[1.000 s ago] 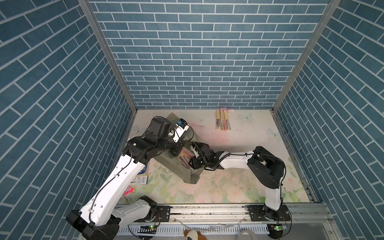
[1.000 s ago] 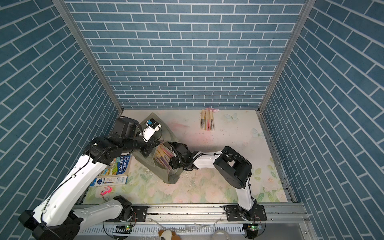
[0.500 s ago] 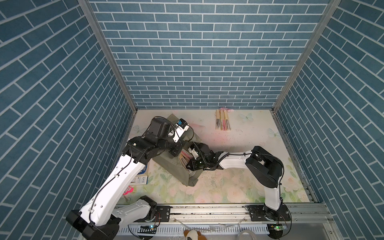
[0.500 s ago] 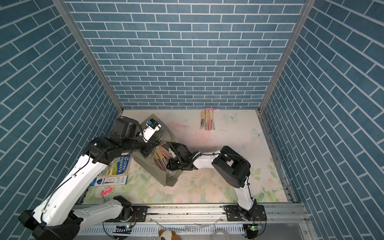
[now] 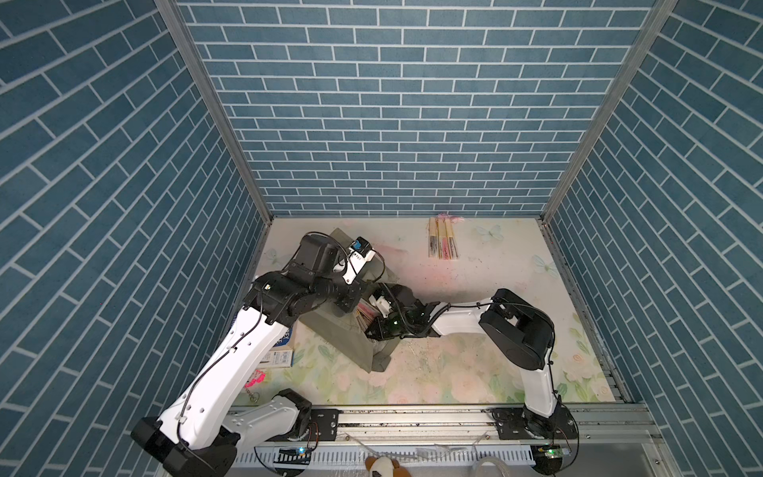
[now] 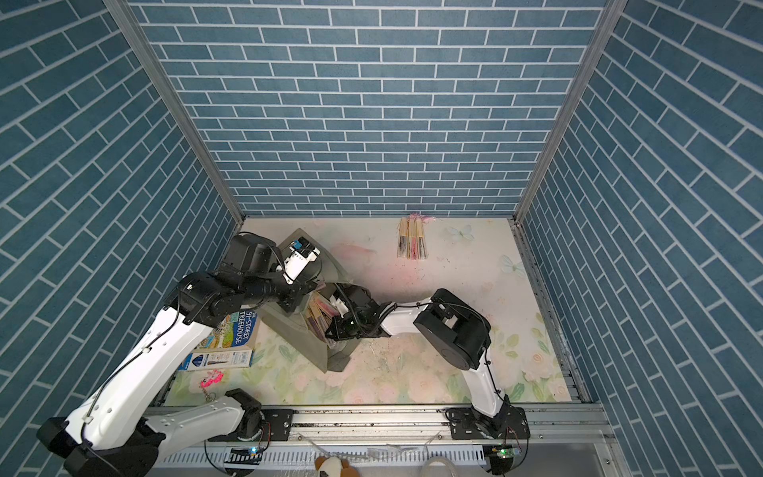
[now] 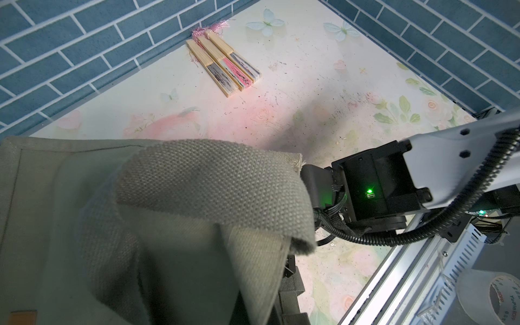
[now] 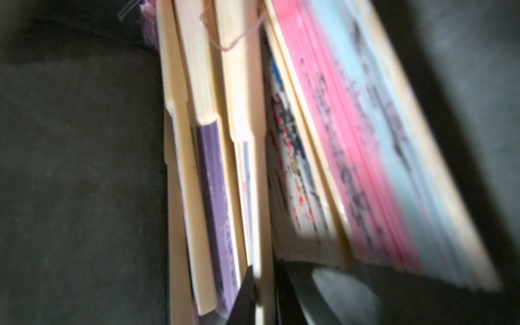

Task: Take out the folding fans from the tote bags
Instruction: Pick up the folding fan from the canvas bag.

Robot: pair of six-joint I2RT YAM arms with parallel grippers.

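Lying by the back wall (image 5: 392, 144) are 3 fans (image 5: 443, 243); left fingers (image 6: 311, 289) pinch 1 tote (image 7: 84, 211), right fingers (image 8: 247, 287) unclear.

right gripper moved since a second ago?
Yes. The right gripper has pushed further into the tote bag, toward the folding fans inside, away from the three fans by the back wall.

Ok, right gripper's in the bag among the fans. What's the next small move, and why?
Probably finish closing the right gripper on the fan before pulling: its fingers flank that bamboo edge inside the tote bag, but a firm pinch isn't clear.
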